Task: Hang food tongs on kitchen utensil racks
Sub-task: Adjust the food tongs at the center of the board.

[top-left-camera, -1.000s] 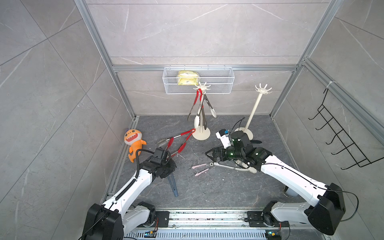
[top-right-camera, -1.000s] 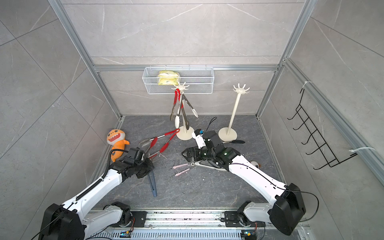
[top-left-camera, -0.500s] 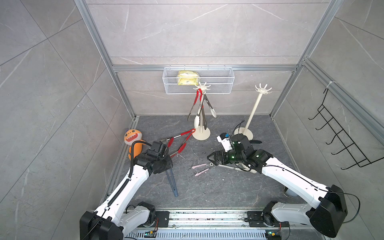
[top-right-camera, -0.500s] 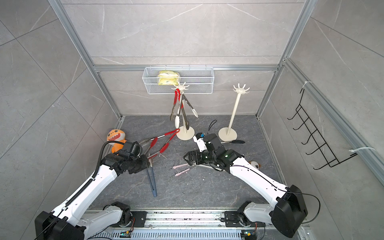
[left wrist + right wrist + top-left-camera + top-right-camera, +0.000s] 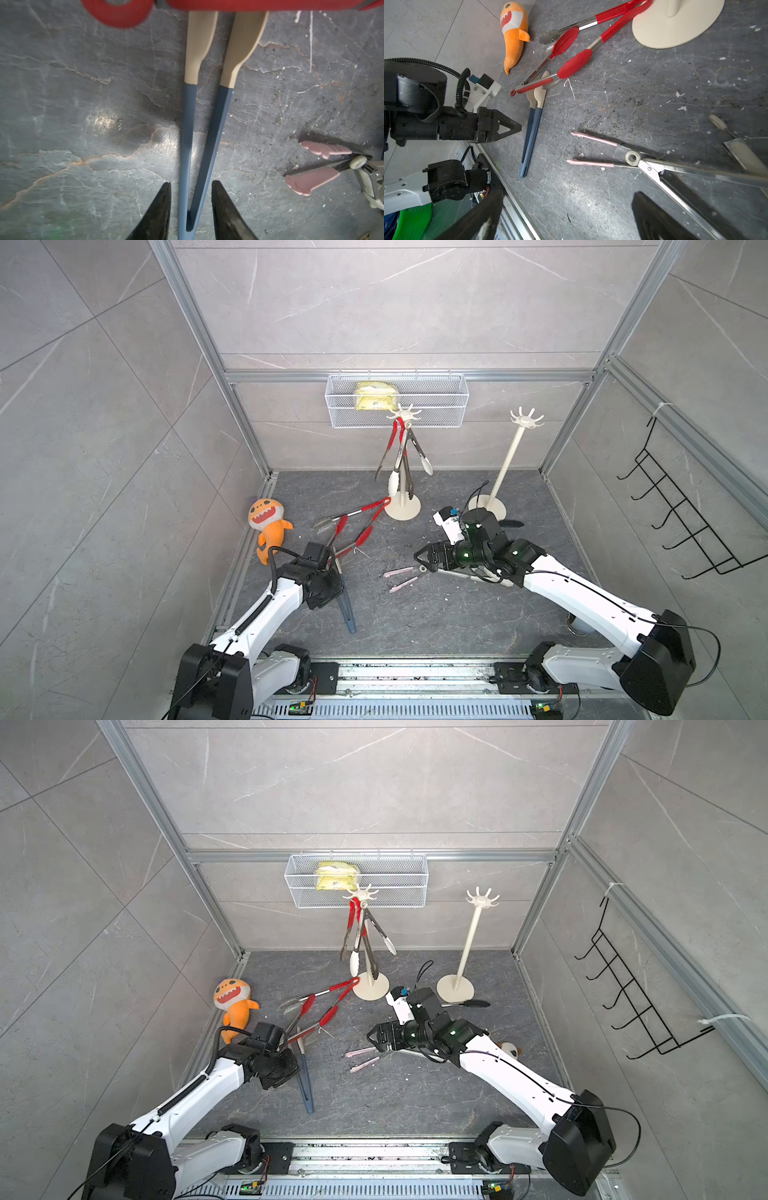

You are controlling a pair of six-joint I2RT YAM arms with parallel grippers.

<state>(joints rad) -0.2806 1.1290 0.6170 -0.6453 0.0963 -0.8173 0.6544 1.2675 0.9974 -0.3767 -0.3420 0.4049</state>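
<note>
Left pincer (image 5: 191,182), nearly shut a second ago, now stands partly open, one finger on each side of the joined end of the blue tongs (image 5: 186,145). A sliver of floor shows on either side, so it holds nothing yet. Those tongs lie where they lay before, near the left edge of the floor (image 5: 436,626), their pale tips tucked under the red tongs (image 5: 575,62) that sprawl crossed toward the back. Across the floor the right pincer (image 5: 566,195) has stayed wide and hangs well above the steel arms of the pink-tipped tongs (image 5: 648,165), also not gripping. Toward the back edge, one rack (image 5: 402,510) already carries hung tongs (image 5: 393,485) on its prongs, while the other rack (image 5: 509,456) beside it is bare. I judge the opening was an aiming move: only the left arm looks set to close and lift while the right one waits, and no further pair has left the floor.
</note>
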